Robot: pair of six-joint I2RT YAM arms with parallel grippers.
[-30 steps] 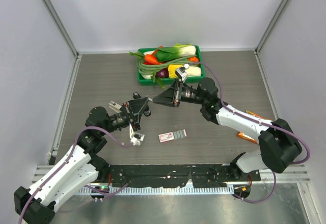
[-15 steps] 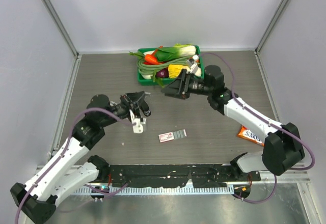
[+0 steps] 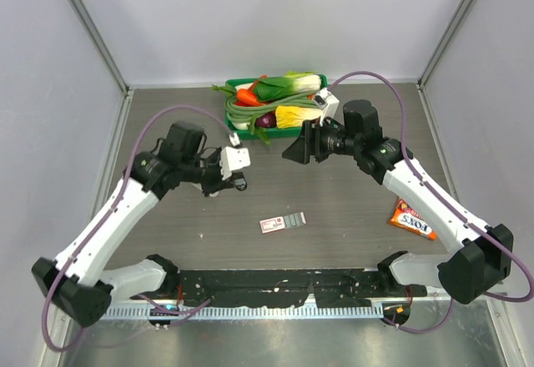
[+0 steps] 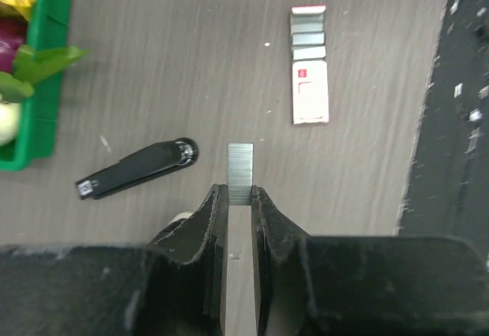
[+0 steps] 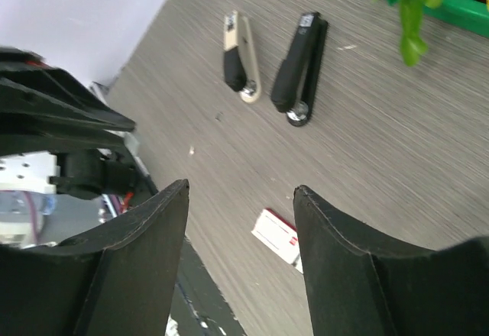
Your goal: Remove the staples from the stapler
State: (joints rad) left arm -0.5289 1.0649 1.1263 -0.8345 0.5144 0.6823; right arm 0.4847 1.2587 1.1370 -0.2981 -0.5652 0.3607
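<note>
We see a dark wood-grain table [image 3: 334, 208]. Near its middle lies a flat red-and-white staple box [image 3: 272, 225], with a short row of grey staples [image 3: 294, 218] touching its right end. Beyond the box to its left, a black stapler [image 5: 299, 65] and a cream-and-black stapler [image 5: 238, 55] lie side by side. Well beyond the box, at the far edge, stands a green tray [image 3: 234, 130]. Right of the box, well apart, lies an orange sweets packet [image 3: 411, 220].
</note>
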